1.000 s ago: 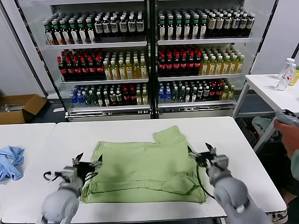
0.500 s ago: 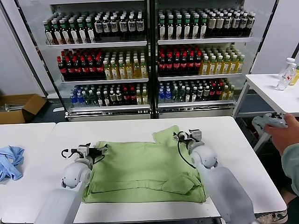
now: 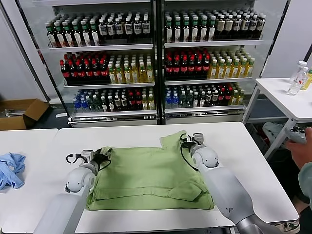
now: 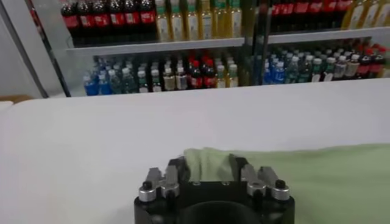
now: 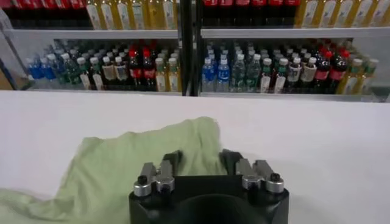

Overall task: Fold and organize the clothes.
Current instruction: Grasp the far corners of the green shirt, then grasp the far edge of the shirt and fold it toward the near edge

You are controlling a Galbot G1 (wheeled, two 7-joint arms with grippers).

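The light green polo shirt [image 3: 151,173] lies spread flat on the white table [image 3: 243,146], its front edge doubled over. My left gripper [image 3: 100,157] is at the shirt's far left corner. In the left wrist view the left gripper [image 4: 207,164] is open, with the shirt's edge [image 4: 317,176] lying between the fingers. My right gripper [image 3: 187,141] is at the far right sleeve. In the right wrist view the right gripper [image 5: 199,159] is open astride the green cloth [image 5: 122,164]. Collar, buttons and print are hidden.
A light blue cloth [image 3: 10,168] lies on the neighbouring table at the left. A glass-fronted cooler of bottles [image 3: 156,58] stands behind. A person's hand with a controller [image 3: 298,136] is at the right, by a side table with bottles [image 3: 298,78].
Both arms have reached forward from the shirt's near side to its far corners. Each gripper now straddles the cloth edge. The person's hand moved right.
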